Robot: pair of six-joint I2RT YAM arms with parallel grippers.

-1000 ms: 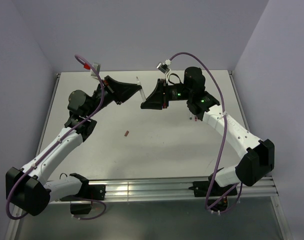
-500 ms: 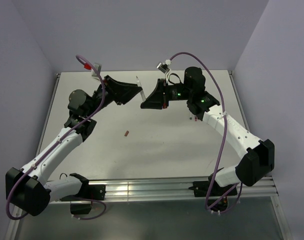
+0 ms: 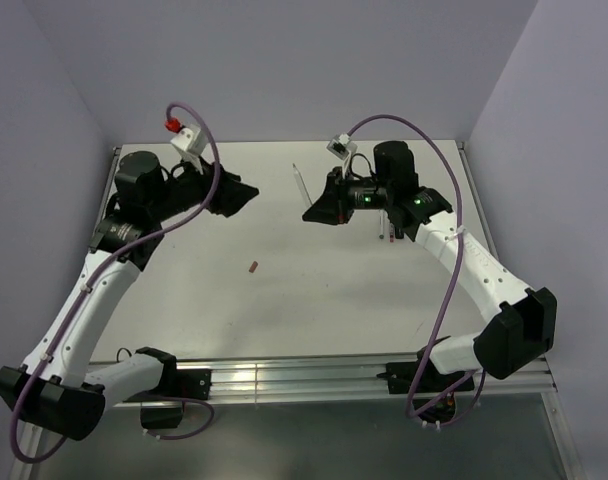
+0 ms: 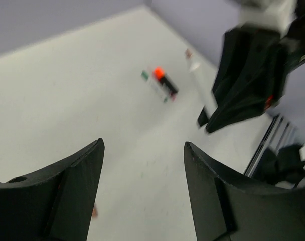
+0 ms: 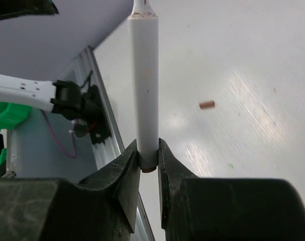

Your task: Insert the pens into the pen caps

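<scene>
My right gripper [image 5: 148,150] is shut on the lower end of a thin white pen [image 5: 144,85], which sticks up from the jaws; the overhead view shows the pen [image 3: 299,183] rising from that gripper [image 3: 310,213]. My left gripper [image 4: 142,145] is open with nothing between its fingers, and in the overhead view it [image 3: 250,190] hangs a short way left of the pen. A brownish-red cap [image 3: 252,267] lies alone on the table, also visible as a cap [image 5: 207,105] past the pen. A black marker with an orange tip [image 4: 165,83] lies beside a thin white pen [image 4: 154,86].
Two thin pens [image 3: 388,234] lie on the white table [image 3: 314,300] beside the right forearm. A metal rail [image 3: 314,380] runs along the near edge. Purple walls close in the back and sides.
My left gripper has opened, let go of the white pen and drawn back to the left. My right gripper has shifted right with the pen still in it.
</scene>
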